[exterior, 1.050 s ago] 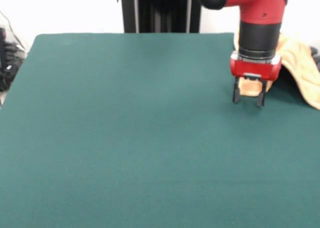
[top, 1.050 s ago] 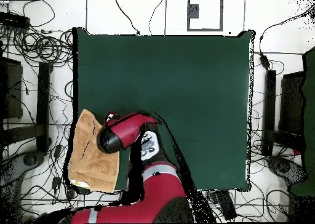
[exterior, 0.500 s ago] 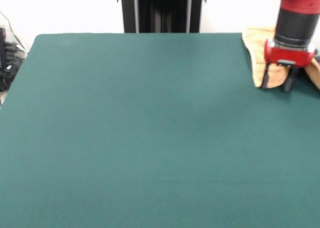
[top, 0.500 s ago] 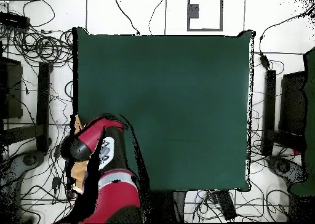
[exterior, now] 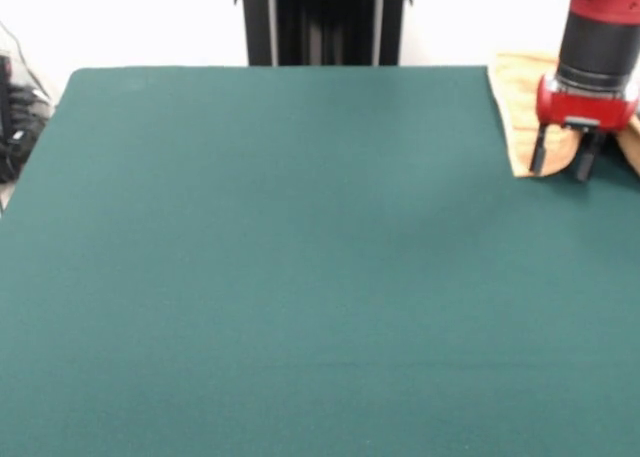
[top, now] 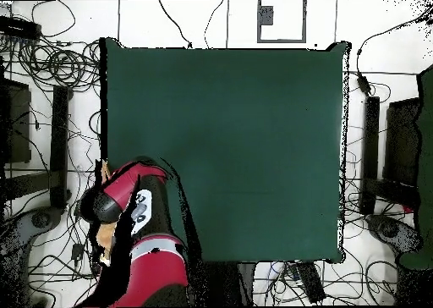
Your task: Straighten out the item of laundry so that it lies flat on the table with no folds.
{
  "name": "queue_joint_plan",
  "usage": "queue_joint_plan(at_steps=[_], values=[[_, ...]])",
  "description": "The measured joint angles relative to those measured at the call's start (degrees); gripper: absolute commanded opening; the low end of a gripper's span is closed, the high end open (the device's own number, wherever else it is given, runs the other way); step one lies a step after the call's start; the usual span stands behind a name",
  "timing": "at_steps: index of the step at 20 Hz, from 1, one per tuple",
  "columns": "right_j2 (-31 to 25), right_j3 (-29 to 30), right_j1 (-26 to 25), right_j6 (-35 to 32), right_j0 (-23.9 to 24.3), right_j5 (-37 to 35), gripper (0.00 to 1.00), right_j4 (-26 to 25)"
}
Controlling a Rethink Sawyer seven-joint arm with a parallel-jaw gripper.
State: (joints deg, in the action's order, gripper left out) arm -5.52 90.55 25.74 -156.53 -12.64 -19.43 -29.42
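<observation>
The tan-orange item of laundry (exterior: 512, 102) lies at the far right corner of the green table (exterior: 300, 257), and the arm covers most of it. My gripper (exterior: 561, 163) stands open over the towel's near edge. Its two dark fingers (exterior: 538, 155) point down, with the tips at about cloth level. Whether they touch the cloth I cannot tell. In the overhead view the red arm (top: 114, 199) hides the gripper and nearly all of the towel. Only a sliver of the towel (top: 105, 235) shows at the table's (top: 237, 135) left edge.
A black column (exterior: 320, 22) stands behind the table's far edge. Tangled cables (top: 51, 63) lie on the floor around the table, and more cables (exterior: 15, 117) sit off its left side in the front view. The towel is close to the table's edge.
Over the last second the arm swung sideways over the towel toward the table's edge. In the last half second it shifted only slightly. The gripper stayed open.
</observation>
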Motion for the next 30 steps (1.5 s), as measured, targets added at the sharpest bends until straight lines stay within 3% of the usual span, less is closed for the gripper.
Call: queue_joint_plan(at_steps=[22,30], values=[[-0.1,0.0,-0.1,0.0,1.2,0.0,1.0,0.6],[-3.2,1.2,0.3,0.0,9.6,0.0,1.0,0.3]])
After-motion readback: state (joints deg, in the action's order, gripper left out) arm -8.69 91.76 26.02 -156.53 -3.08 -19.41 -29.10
